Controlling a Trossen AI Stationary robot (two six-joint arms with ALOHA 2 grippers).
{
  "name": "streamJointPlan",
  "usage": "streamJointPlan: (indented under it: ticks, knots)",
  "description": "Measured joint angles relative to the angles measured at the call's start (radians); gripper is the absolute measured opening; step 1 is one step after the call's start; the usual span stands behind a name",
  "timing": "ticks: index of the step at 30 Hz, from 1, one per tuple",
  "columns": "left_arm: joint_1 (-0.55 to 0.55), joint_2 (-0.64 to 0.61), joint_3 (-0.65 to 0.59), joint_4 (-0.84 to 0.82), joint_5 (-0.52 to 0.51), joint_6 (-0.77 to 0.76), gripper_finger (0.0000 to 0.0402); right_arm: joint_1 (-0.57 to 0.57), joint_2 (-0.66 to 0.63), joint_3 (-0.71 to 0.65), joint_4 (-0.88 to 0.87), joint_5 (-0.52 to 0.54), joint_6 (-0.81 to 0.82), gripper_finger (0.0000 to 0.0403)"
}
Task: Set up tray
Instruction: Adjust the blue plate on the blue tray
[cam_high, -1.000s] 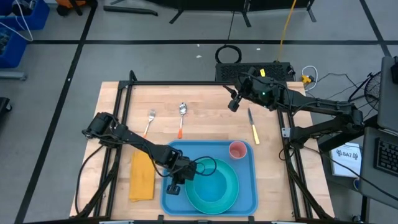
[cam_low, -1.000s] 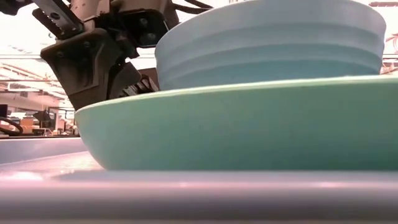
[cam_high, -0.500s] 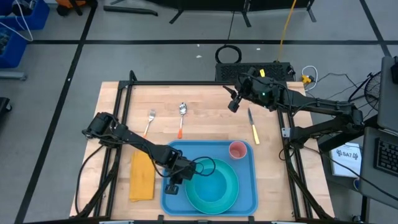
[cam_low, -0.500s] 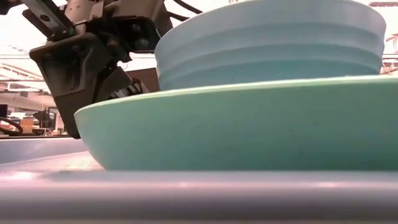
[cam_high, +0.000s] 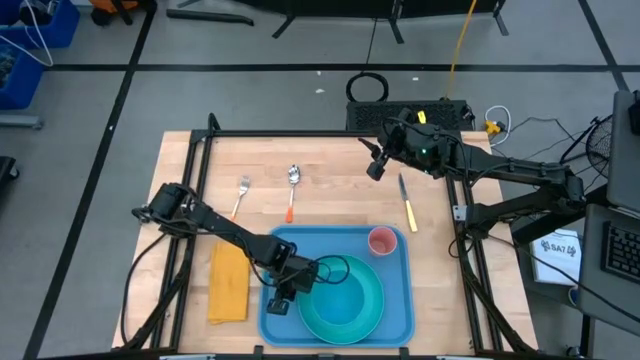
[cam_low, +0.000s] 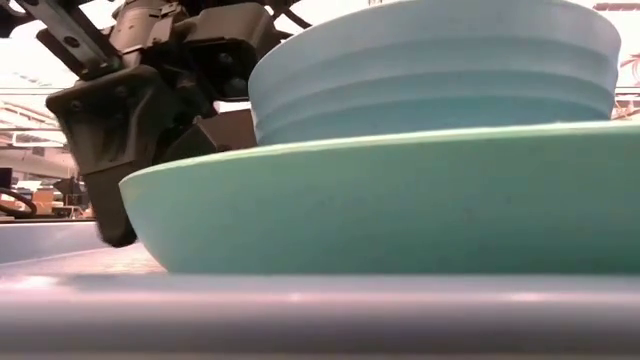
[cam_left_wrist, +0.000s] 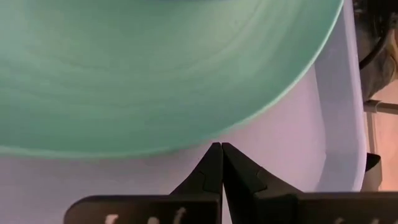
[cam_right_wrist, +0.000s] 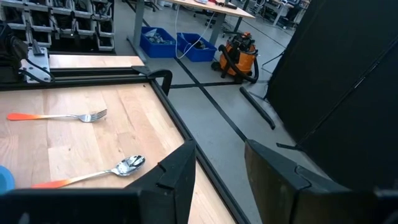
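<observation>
The big flat blue plastic tray (cam_high: 400, 315) with round corners lies at the near edge of the wooden table (cam_high: 330, 160), right under my left pincer (cam_high: 279, 302). My left arm (cam_high: 215, 228) stretches low across the table from the left side and bends down at the wrist, so the pincer hangs over the tray's left part. Its two dark fingers (cam_left_wrist: 214, 168) are pressed together with nothing between them. Just beside the pincer sits the round turquoise plate (cam_high: 345, 300), with a paler blue bowl (cam_low: 430, 65) on top of it. A small pink cup (cam_high: 382, 240) stands in the tray's far right corner, well away from my left pincer.

My right arm (cam_high: 500, 170) waits up high over the far right part of the table. My right pincer (cam_right_wrist: 217, 168) is apart and holds nothing.

Only the view from above shows the whole table. There I see a folded yellow-orange napkin (cam_high: 228, 284) to the left of the tray, and a fork with an orange handle (cam_high: 241, 193), a spoon with an orange handle (cam_high: 292, 188) and a knife with a yellow handle (cam_high: 407, 203) beyond it. Only the low view shows the bowl's ridged side and my left pincer (cam_low: 120, 130) standing behind the plate's rim. My left wrist view shows the plate's edge close to my fingertips.

I cannot read any writing.
</observation>
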Motion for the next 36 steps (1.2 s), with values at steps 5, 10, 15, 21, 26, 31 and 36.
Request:
streamJointPlan:
  ticks: [5,10,15,21,26,31,36]
  knots:
    - [0.009,0.000,0.000,0.033,0.000,0.029,0.0002,0.000,0.000,0.000,-0.003,0.000,0.000,0.0132]
    - [0.019,0.000,0.000,0.039,0.000,0.043,0.0001,0.000,0.000,0.000,-0.006,0.000,0.000,0.0132]
    - [0.026,0.000,0.000,0.070,0.000,0.066,0.0001,0.000,0.000,0.000,-0.006,0.000,0.000,0.0132]
    - [0.037,0.001,0.000,0.089,0.002,0.083,0.0001,0.000,0.000,0.000,-0.006,0.000,0.000,0.0132]
    - [0.044,0.001,0.000,0.111,0.004,0.100,0.0001,0.000,0.000,0.000,-0.007,0.000,0.000,0.0132]
    - [0.051,0.001,0.000,0.131,0.008,0.106,0.0001,0.000,0.000,0.000,-0.012,0.000,0.001,0.0132]
    - [0.056,0.001,0.000,0.162,0.017,0.119,0.0001,0.000,0.000,0.000,-0.013,0.000,0.001,0.0132]
